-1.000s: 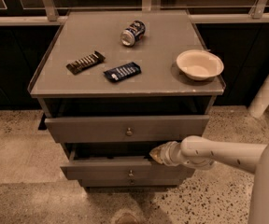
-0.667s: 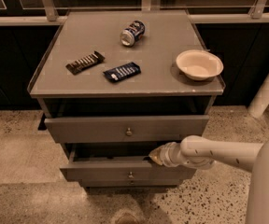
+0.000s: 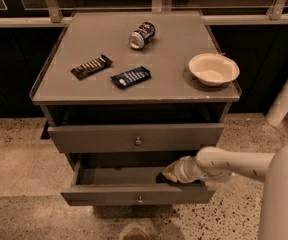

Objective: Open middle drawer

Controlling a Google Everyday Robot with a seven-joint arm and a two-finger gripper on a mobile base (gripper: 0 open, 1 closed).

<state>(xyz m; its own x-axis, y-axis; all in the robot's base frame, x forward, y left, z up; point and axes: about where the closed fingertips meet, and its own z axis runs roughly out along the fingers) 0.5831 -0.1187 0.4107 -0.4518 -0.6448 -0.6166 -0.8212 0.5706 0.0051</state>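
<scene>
Grey, the middle drawer (image 3: 104,195) stands pulled far out of the cabinet (image 3: 159,90), under the cabinet's upper drawer (image 3: 94,136). The gripper (image 3: 167,176) is inside it, at the cabinet's right side. It is shut; whether it grips anything cannot be told.

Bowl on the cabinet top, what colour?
Cream-white bowl, camera view. Gripper reaches inside the open middle drawer.
</scene>
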